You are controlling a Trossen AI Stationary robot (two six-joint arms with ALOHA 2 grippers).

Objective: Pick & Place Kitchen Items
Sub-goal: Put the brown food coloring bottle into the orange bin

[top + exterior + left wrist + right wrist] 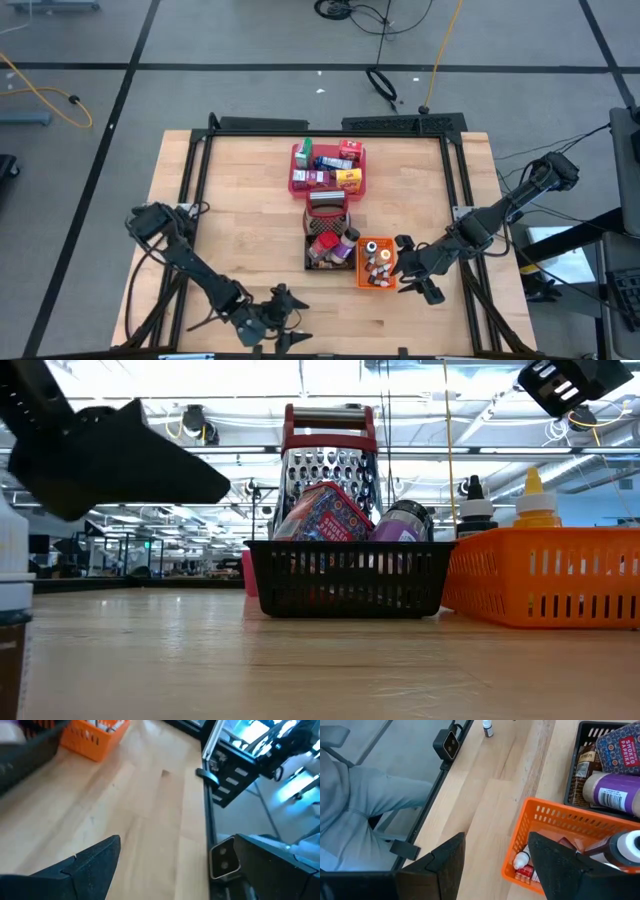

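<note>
Several small boxes, red, blue and yellow-green, lie in a flat red tray at the table's far middle. A black wire basket holds a grater, a paprika pouch and a purple can. Beside it an orange bin holds small bottles. My right gripper hangs open over the bin's near edge, nothing between its fingers. My left gripper is open near the table's near edge, over bare wood. A small white-capped bottle stands on the table there.
Black rails frame the table's edges, with a small dark box mounted on the near rail. A person in grey clothing sits just beyond that edge. Bare wood stretches left of the basket.
</note>
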